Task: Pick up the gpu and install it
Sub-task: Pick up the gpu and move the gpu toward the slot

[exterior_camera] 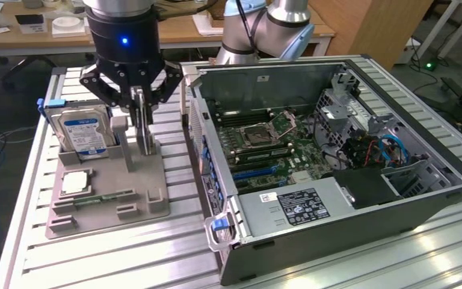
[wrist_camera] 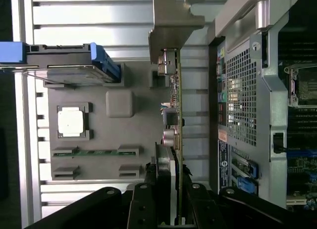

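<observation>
The gpu (exterior_camera: 146,142) is a thin dark card standing on edge at the right side of the grey holder tray (exterior_camera: 139,209). My gripper (exterior_camera: 140,111) comes straight down on it, its fingers closed on the card's upper edge. In the wrist view the gpu (wrist_camera: 176,100) runs edge-on away from the gripper (wrist_camera: 172,164), with its grey metal bracket (wrist_camera: 173,21) at the far end and one finger pressed against each face. The open computer case (exterior_camera: 423,198) lies just to the exterior view's right of the tray, its motherboard (exterior_camera: 267,150) exposed.
On the tray, a hard drive (exterior_camera: 82,135) with a blue-white label stands upright, with a CPU (exterior_camera: 77,182) and a green memory stick (exterior_camera: 103,197) in front of it. The case's side wall (wrist_camera: 242,105) is close beside the card. Desks stand behind the slatted table (exterior_camera: 135,259).
</observation>
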`<state>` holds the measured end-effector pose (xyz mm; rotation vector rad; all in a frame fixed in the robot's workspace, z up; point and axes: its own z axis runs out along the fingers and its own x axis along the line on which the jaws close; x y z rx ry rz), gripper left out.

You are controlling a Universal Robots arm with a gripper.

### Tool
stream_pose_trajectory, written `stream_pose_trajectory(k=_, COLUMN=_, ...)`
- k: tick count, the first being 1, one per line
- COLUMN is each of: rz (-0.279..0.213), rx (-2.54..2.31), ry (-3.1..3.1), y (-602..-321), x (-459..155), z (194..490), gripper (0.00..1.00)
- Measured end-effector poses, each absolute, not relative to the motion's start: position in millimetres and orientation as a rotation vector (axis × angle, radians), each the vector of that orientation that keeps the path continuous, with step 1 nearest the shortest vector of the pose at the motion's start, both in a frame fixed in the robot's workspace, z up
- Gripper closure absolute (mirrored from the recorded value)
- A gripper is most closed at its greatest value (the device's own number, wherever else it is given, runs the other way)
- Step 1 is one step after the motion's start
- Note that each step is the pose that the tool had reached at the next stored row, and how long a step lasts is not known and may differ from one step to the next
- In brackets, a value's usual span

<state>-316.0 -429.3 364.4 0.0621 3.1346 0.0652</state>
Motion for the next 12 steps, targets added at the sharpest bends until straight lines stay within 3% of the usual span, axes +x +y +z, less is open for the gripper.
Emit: stream_pose_trajectory(k=12, rz=0.067, rx=0.062, ry=3.135, y=-429, x=-316, z=397, gripper=0.72)
